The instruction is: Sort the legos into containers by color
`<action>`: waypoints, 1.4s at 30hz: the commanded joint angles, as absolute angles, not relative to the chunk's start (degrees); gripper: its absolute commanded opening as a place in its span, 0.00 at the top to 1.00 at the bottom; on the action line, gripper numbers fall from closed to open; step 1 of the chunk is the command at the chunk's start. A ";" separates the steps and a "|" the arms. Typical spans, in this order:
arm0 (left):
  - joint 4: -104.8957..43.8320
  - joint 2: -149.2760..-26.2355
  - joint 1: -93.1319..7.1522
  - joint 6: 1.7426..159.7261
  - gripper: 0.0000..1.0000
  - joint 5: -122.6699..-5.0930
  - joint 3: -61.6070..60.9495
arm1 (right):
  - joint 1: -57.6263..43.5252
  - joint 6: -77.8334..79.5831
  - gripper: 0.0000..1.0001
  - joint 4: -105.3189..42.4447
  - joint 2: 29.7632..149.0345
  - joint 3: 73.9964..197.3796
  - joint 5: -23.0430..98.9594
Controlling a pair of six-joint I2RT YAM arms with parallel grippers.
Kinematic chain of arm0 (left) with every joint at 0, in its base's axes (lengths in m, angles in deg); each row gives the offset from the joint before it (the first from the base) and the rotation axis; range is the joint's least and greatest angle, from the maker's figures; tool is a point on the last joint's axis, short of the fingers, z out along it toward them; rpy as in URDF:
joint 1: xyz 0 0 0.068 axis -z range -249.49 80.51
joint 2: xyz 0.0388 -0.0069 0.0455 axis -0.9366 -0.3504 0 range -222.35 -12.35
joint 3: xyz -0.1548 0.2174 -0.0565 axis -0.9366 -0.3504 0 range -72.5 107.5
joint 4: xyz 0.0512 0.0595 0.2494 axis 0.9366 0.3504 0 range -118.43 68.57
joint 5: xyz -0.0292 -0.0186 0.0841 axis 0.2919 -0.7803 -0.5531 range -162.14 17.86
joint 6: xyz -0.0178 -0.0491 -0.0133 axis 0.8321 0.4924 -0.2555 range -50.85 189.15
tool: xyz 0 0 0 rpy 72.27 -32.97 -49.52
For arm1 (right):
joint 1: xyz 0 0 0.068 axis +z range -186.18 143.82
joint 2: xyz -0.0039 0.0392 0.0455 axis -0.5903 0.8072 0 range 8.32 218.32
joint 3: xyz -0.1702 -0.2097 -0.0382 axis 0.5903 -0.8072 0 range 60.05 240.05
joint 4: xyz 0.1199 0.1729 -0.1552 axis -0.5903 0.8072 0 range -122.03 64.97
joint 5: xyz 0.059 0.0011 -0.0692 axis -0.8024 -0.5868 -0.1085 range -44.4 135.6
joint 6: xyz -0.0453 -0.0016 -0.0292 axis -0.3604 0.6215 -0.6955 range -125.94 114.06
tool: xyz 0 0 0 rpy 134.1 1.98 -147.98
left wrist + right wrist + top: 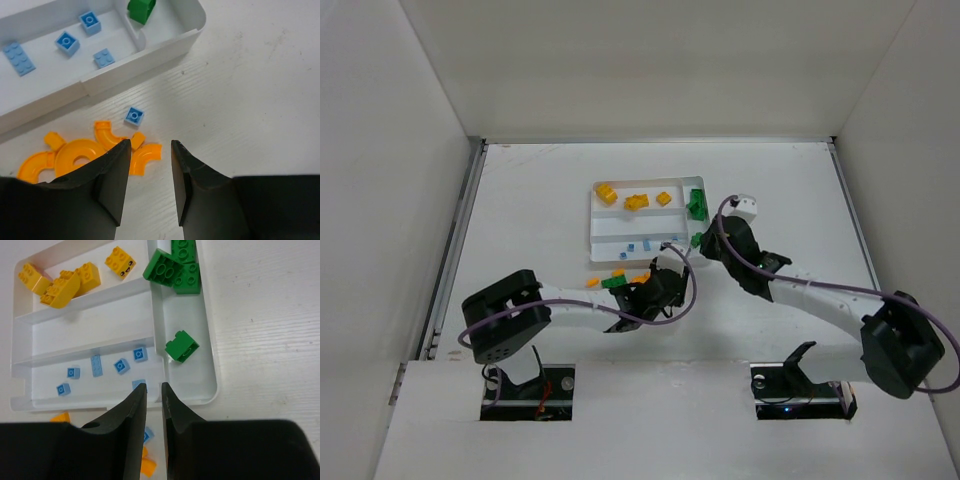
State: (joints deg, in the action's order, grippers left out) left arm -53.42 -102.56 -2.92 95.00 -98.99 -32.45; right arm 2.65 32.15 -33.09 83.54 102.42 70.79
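Your left gripper [150, 145] hung low over the table with its two fingers apart and nothing between them. The little blue brick [134, 115] lay on the table at 11 o'clock from it, just outside the white tray [142, 65]. The orange curved pieces [107, 134] lay at 9 o'clock, bunched up and touching each other.

Your right gripper [153, 386] was over the tray's near rim. Its fingers were almost pinched together and held nothing. In the tray, the yellow bricks [65, 282] sat in the far long part, the blue bricks [120, 365] in the near long part, and the green bricks [181, 346] in the narrow side part.

I think the blue brick was the one to get. It was tiny, so you needed to put one finger on each side, go straight down, and squeeze slowly. You had to stay clear of the orange piece just beside it and the tray wall.
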 commanded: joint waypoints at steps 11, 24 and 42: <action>-53.21 -112.19 -4.49 86.91 0.63 -98.86 -22.40 | -2.73 32.47 0.71 -46.09 74.68 89.24 65.21; -50.49 -117.03 -6.52 86.91 0.62 -97.37 -20.11 | -7.66 34.05 0.67 -47.15 71.69 86.42 62.48; -50.48 -110.98 -6.60 87.87 0.85 -96.84 -22.22 | -7.84 34.14 0.66 -47.41 72.65 86.33 62.39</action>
State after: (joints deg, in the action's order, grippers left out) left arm -49.90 -117.10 -6.49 87.61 -96.85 -21.54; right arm -7.62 33.94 -44.11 72.70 86.31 62.59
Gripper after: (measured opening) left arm 0.181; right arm 0.338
